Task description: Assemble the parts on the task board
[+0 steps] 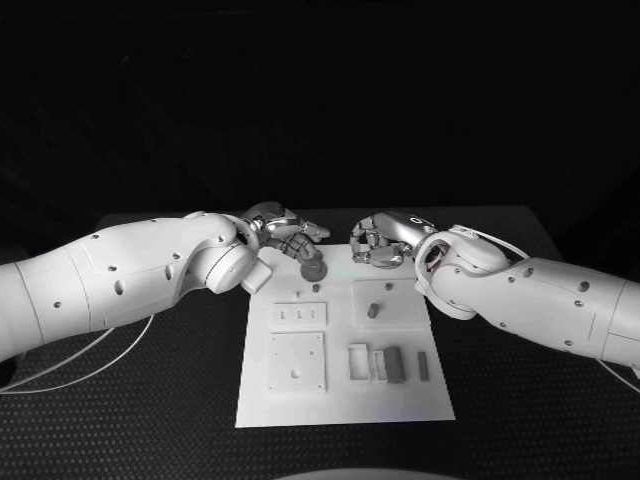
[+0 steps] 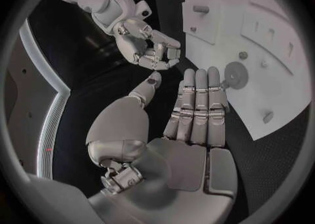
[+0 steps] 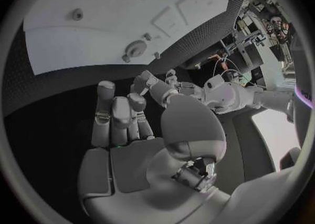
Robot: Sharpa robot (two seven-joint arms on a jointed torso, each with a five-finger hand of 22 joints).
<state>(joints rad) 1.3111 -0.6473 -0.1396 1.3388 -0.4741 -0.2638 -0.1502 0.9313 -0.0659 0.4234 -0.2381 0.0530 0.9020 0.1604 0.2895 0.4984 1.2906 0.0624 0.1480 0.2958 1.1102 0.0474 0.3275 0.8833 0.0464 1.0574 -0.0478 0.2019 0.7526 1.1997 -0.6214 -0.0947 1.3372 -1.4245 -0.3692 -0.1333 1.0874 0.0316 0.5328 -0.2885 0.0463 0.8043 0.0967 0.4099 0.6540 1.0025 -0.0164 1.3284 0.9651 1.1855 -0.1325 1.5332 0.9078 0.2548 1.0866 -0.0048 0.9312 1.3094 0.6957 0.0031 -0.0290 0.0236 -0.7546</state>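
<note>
While hands (image 1: 294, 232) hover, gear (image 1: 313, 269) on board (image 1: 343, 400)

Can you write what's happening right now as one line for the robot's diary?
left hand: open, fingertips at round gear | right hand: curled, holding nothing | task board: parts lying on it

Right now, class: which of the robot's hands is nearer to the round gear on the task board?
Left. The left hand has its fingertips right at the gear near the task board's far edge. The right hand hovers farther off, beyond the board's far edge.
</note>
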